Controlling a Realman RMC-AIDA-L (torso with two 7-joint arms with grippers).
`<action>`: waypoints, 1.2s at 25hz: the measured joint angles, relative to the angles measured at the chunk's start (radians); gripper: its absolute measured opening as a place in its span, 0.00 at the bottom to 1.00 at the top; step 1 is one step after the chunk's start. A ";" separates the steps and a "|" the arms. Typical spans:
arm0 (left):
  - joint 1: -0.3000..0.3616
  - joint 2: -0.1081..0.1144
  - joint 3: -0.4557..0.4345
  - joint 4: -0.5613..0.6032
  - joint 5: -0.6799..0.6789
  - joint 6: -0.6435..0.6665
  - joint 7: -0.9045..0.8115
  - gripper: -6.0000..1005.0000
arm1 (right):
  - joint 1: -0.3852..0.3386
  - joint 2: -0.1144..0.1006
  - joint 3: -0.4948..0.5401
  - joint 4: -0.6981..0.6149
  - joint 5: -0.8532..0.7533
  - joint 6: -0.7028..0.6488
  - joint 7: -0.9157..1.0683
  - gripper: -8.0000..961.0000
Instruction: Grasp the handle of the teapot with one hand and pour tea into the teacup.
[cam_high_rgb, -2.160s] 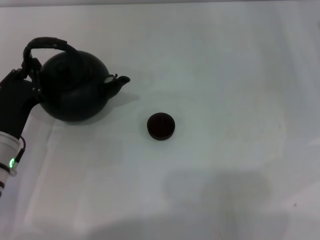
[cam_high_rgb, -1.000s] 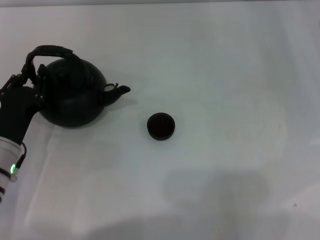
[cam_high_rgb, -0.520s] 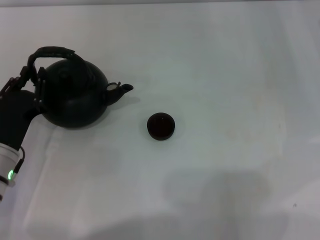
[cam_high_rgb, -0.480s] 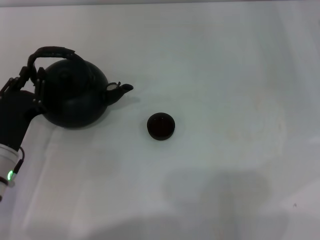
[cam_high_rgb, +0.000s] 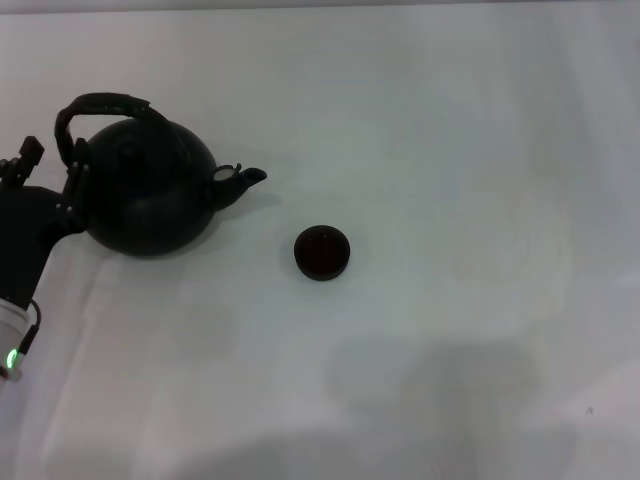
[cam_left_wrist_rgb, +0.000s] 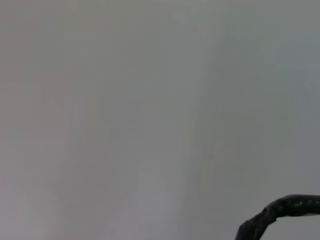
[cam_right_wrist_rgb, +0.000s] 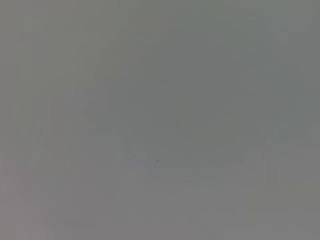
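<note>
The matte black teapot (cam_high_rgb: 145, 198) stands upright on the white table at the far left, its short spout (cam_high_rgb: 245, 177) pointing right toward the teacup. Its rough arched handle (cam_high_rgb: 104, 102) loops over the lid; a piece of the handle also shows in the left wrist view (cam_left_wrist_rgb: 282, 209). The tiny dark teacup (cam_high_rgb: 322, 252) stands apart, to the right of the spout. My left gripper (cam_high_rgb: 50, 168) is open, just left of the teapot beside the handle's left leg, holding nothing. My right gripper is out of view.
The white table (cam_high_rgb: 440, 150) spreads to the right and to the front of the teacup. The right wrist view shows only a plain grey surface (cam_right_wrist_rgb: 160, 120).
The teapot tilted back from leaning spout-forward and now rests upright. My left gripper has opened and drawn back left, off the handle.
</note>
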 joint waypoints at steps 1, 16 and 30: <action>0.000 0.000 0.002 0.000 0.002 0.000 0.001 0.37 | 0.000 0.000 0.000 0.000 0.000 0.000 0.000 0.85; 0.064 0.001 0.005 0.009 0.155 0.144 0.039 0.69 | 0.002 -0.001 0.002 -0.009 0.000 0.005 0.000 0.85; 0.195 0.000 -0.135 0.007 0.079 0.298 0.033 0.68 | 0.000 -0.002 -0.006 -0.015 0.000 0.006 0.000 0.85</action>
